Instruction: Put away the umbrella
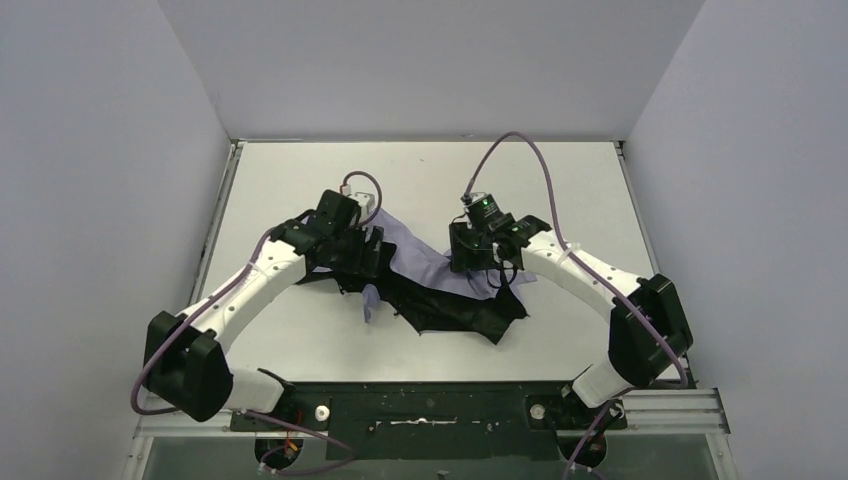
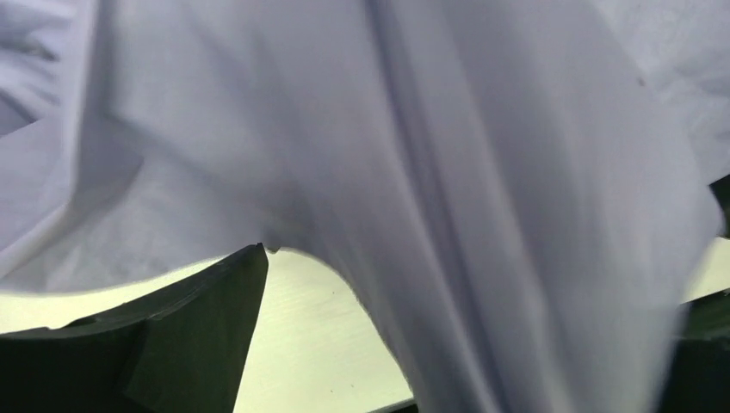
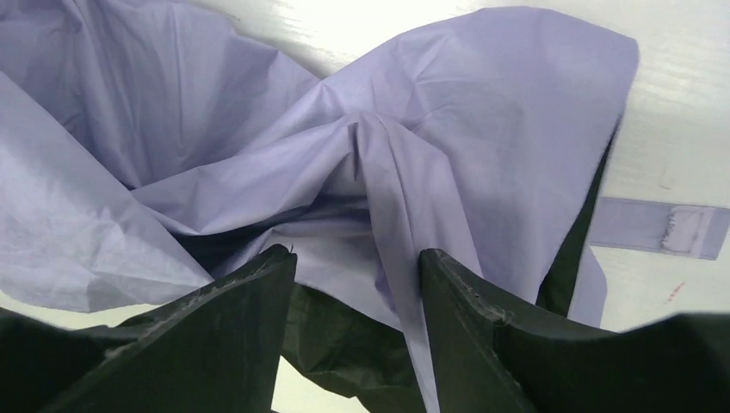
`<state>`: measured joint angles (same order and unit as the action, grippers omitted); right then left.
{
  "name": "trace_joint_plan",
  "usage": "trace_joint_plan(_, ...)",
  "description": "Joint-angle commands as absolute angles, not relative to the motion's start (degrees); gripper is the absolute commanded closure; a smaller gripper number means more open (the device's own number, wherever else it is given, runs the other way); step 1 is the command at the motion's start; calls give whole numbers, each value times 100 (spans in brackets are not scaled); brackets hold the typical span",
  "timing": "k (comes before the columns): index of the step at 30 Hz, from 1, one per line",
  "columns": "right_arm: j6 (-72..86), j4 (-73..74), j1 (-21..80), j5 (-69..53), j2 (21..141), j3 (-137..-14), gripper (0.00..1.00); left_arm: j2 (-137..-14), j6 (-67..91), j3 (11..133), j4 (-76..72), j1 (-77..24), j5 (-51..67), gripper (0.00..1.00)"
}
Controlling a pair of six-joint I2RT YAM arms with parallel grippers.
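Umbrella [image 1: 425, 265] lies collapsed and crumpled mid-tabletop [image 1: 570, 190], lavender side up, black lining [image 1: 460, 312] spread toward the arm bases. Grey walls [image 1: 100, 200] box in three sides. Both arms crowd over the fabric, and the top cam shows the fingers. Left gripper [image 1: 366, 252] sits at the umbrella's left edge. Its wrist cam shows jaws wide w/ blurred fabric draped between, nothing pinched. Right gripper [image 3: 357, 258] is partly parted, a fabric ridge running between the fingers, not clamped. The right wrist cam shows the strap [image 3: 658, 228], flat on the tabletop beside the canopy.
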<state>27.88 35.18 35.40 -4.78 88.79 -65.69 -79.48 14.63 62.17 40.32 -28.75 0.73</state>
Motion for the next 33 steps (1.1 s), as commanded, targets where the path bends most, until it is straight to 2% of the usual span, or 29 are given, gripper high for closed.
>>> trace_joint_plan(1,2980,3108,3406,-121,8250,-6477,42,-7104,1799,6744,4377,-2853,-340,22)
trace_joint_plan(4,2988,3123,3303,178,7833,-6367,38,-6521,2090,7276,4847,-2848,-503,22)
trace_joint_plan(8,3011,3108,3261,483,7426,-6210,33,-6038,2664,7965,5312,-2864,-755,12)
trace_joint_plan(14,3071,3267,3235,714,7121,-6107,29,-6061,3467,9025,6095,-2997,-1474,10)
trace_joint_plan(19,3197,3229,3243,745,6920,-6089,26,-6246,3935,9873,6357,-3071,-1459,10)
trace_joint_plan(24,3337,3288,3252,798,6975,-6213,25,-6209,3995,10229,5995,-3094,-1189,10)
trace_joint_plan(33,3453,3279,3252,889,7175,-6197,24,-5988,3705,10026,5560,-3085,-1366,9)
